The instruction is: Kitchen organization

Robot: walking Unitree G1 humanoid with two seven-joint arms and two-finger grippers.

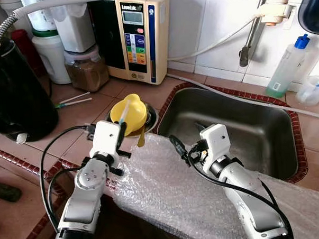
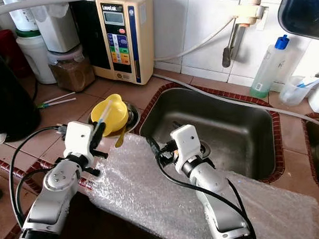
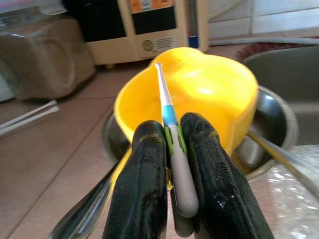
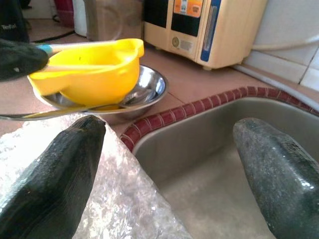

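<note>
Two thin utensils with grey handles and a blue-and-green band [image 3: 172, 144], perhaps small brushes or picks, are pinched between the two fingers of the left gripper [image 3: 172, 199], which are closed tight on the handles. Their pale tips reach over the yellow bowl [image 1: 130, 113], and the bowl is the fixed mark for everything else here. The bowl sits inside a shallow steel dish [image 4: 147, 89] on the tiled counter, and a long spoon-like handle [image 4: 30, 115] pokes out from under it. Just beside the bowl, toward the robot, lies a sheet of bubble wrap [image 1: 168, 190] over the counter edge. The right gripper [image 4: 169, 164] hangs to the bowl's right, at the rim of the steel sink [image 1: 255, 131], fingers spread wide and holding nothing. Beyond the bowl stand a beige water machine [image 1: 137, 36] and a jar of brown powder [image 1: 86, 70]; two more sticks [image 1: 71, 99] lie to its left. By my reading the tidying is early: two utensils are in hand, about to go into or come out of the bowl, and the sticks and wrap are untouched.
</note>
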